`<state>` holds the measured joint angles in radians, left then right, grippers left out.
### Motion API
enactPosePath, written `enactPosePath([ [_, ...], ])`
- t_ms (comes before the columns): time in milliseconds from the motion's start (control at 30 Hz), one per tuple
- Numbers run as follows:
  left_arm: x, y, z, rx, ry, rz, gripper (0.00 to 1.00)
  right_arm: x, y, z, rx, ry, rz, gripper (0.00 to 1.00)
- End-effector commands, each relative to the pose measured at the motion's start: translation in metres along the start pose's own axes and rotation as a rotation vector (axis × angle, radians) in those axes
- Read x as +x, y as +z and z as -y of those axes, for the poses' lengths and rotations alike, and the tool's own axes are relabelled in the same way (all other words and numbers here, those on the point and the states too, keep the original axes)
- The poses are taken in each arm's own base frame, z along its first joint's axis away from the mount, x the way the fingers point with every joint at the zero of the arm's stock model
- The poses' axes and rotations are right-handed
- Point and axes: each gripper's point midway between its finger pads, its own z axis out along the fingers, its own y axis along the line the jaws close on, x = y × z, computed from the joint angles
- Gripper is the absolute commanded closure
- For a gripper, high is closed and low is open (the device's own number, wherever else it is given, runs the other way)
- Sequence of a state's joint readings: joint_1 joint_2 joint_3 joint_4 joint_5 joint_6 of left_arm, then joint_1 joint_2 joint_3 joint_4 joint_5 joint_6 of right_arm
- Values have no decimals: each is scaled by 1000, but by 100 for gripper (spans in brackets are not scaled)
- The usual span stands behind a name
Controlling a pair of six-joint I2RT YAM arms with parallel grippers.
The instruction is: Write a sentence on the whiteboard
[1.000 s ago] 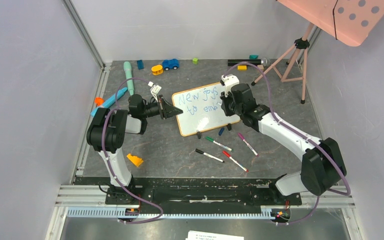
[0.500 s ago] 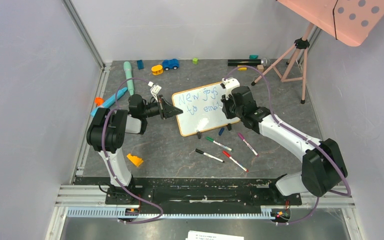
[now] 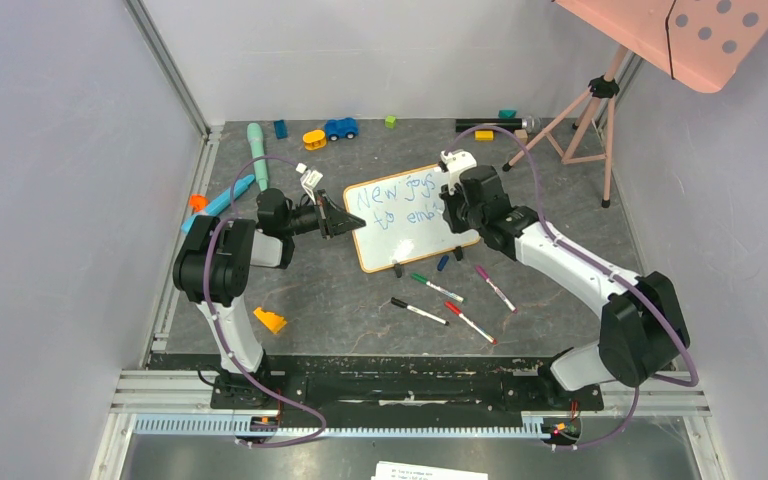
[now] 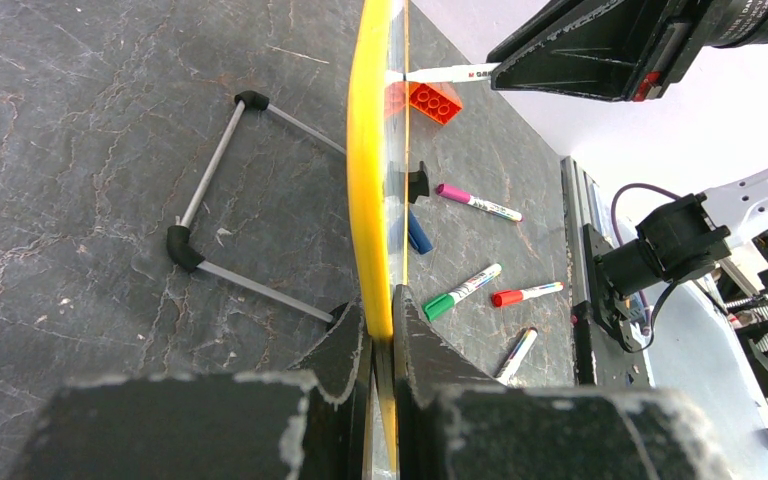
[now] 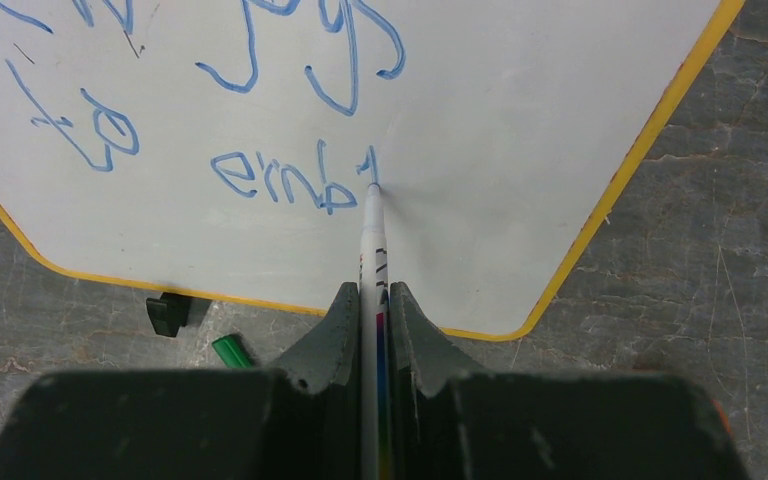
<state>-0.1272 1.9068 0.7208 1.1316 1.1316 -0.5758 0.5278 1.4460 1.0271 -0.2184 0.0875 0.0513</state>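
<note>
My left fingers (image 4: 360, 335) clamp the edge of the whiteboard (image 4: 372, 150) between them to brace it on the worktop (image 4: 110, 150), so my right fingers (image 5: 352, 315), gripping the marker (image 5: 372, 230), can press its tip just ahead of them, extending the sentence (image 5: 290, 180).

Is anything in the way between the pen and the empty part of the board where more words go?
Nothing visible is. The right hand holds the marker tip on the whiteboard, just past the sentence; the board beyond it is bare white.
</note>
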Motion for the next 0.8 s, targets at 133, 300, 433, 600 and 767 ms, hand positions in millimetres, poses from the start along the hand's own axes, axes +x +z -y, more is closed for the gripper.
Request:
enactPosePath([
  [133, 8, 0, -7, 10, 102, -10, 98, -41, 4, 16, 71, 4, 103, 100],
  [300, 8, 1, -8, 9, 102, -11, 98, -41, 3, 19, 76, 9, 105, 100],
  [433, 8, 1, -10, 6, 97, -14, 98, -47, -6, 16, 55, 15, 126, 100],
  [600, 7, 2, -11, 5, 94, -15, 98, -46, -21, 12, 30, 17, 145, 100],
  [767, 7, 2, -11, 4, 94, -16, 98, -38, -32, 11, 15, 29, 148, 100],
])
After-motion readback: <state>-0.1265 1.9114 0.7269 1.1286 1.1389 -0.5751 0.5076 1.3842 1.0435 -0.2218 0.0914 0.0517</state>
